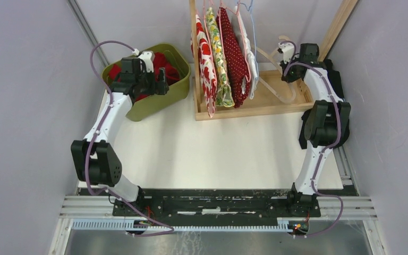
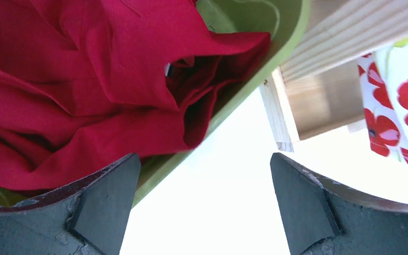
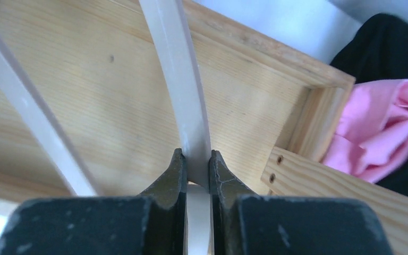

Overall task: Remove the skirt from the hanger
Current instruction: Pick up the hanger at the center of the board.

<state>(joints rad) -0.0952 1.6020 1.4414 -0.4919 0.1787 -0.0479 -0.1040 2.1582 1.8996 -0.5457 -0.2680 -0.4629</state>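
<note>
Right gripper [image 3: 195, 159]: its two dark fingers fill the bottom of the wrist view, pressed together on a thin bar of the white plastic hanger [image 3: 178, 69], which runs up between them.
Hanger: pinched at the right end of the pale wooden rack with a tray base [image 1: 244, 113], over the tray's floor boards. A second white bar [image 3: 26, 111] slants to its left, and I cannot tell whether it belongs to the same hanger.
Left gripper [image 2: 204, 164]: fingers spread wide with nothing between them, hanging left of the rack above the rim of the olive-green plastic bin [image 1: 159, 103].
Bin: on the white tabletop [image 1: 202, 154] just left of the rack, its corner near the rack's left post.
Crumpled plain red garment [image 2: 85, 79]: heaped loose inside the bin, left of the rack.
Garments on the rack: four hang side by side from its top rail. From the left they are white with red poppies [image 1: 206, 58], yellow-green floral [image 1: 224, 79], red with white dots [image 1: 235, 58], and a white one [image 1: 251, 64] nearest the right gripper.
Pink cloth [image 3: 382, 127]: bunched just beyond the rack's right-hand wall, against a dark shape I cannot identify.
</note>
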